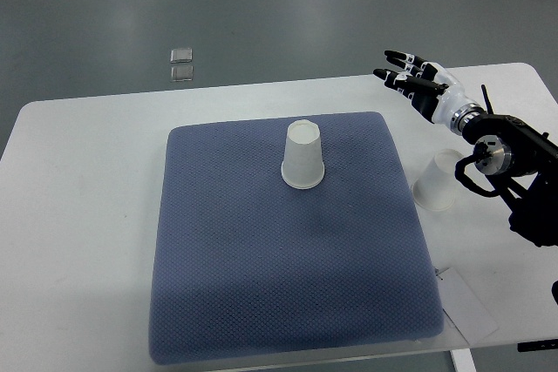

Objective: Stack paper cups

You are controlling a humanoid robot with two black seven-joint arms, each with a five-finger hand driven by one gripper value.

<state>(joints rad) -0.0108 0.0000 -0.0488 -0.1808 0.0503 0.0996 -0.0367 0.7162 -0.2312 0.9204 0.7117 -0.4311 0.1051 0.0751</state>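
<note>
Even, bright overhead light fills the scene, with no harsh glare. The upturned paper cup (303, 156) on the blue mat (288, 294) casts only a faint, soft shadow just below it. The white table (78, 215) around the mat looks slightly washed out. Focus is fairly sharp near the cup, softer toward the frame's corners.

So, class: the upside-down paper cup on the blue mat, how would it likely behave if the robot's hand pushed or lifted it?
The paper cup looks thin-walled and empty, so probably very light and easily crushed by a firm grip. It stands on its wider rim, so a low push would likely slide it over the textured blue mat rather than tip it. On its side, its taper would likely make it roll in a curve.
</note>
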